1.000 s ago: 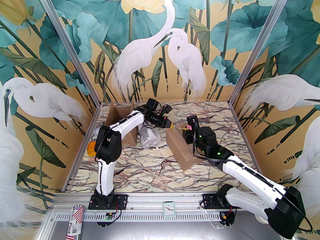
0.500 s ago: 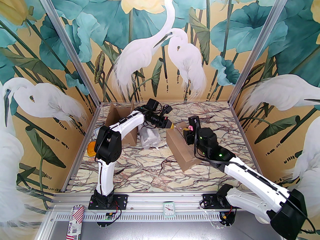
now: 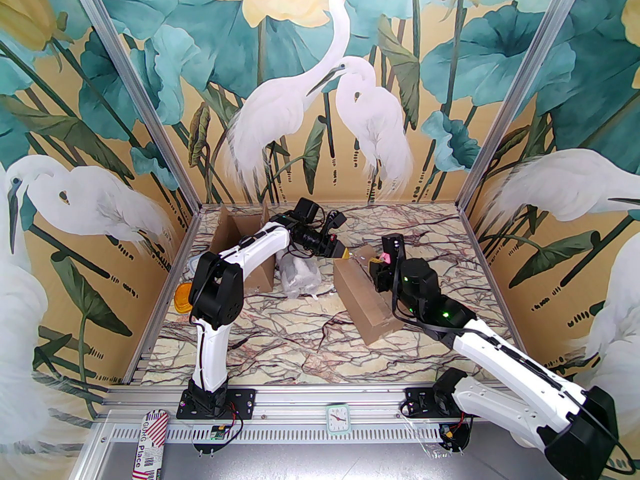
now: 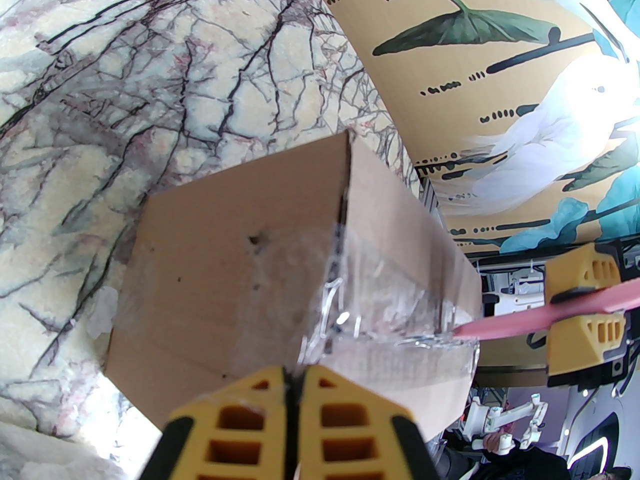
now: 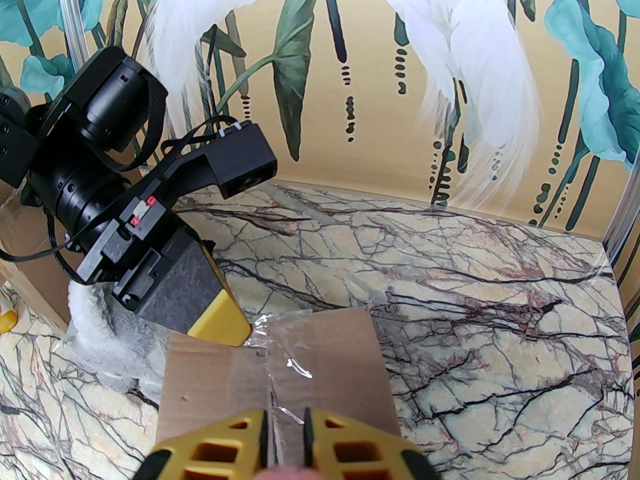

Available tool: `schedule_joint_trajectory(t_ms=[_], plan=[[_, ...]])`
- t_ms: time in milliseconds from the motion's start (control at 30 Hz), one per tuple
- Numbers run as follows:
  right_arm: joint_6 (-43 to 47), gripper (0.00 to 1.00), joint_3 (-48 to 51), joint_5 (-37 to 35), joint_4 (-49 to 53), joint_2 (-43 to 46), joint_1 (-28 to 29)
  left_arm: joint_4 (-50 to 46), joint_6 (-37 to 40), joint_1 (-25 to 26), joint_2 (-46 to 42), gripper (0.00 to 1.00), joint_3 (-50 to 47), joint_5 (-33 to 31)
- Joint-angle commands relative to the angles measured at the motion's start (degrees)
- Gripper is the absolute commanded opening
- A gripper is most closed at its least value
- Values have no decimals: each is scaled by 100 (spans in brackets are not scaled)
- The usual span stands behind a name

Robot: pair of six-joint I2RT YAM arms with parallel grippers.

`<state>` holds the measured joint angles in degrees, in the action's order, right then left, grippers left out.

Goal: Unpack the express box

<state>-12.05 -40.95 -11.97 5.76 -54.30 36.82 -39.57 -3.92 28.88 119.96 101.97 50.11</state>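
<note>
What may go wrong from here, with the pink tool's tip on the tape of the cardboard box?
1. The pink tool, clamped in the right gripper, has its tip on the clear tape. With more push it may slip off or cut into the cardboard box.
2. The left gripper seems to pinch only crumpled tape. That may tear loose, or the pull may drag the box.
3. Both grippers work at one end of the box and might collide.

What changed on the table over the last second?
The right arm swung slightly rightward, shifting the right gripper, shut on a pink tool, a little over the cardboard box. The left gripper, box and plastic-wrapped bundle stayed put.
</note>
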Motion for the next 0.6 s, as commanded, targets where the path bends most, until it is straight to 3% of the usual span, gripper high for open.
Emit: schedule_joint_trajectory(t_ms=[0,233,567], plan=[[-43,0,41,-256,83,279,54,-77,-164,-199,55,2,-210,-1109],[59,0,262,-459,-742,468,61,-42,-136,-171,1,2,-289,-1050],[381,0,324,-469,-1070,427,55,-85,-66,-120,1,2,-246,-1044]])
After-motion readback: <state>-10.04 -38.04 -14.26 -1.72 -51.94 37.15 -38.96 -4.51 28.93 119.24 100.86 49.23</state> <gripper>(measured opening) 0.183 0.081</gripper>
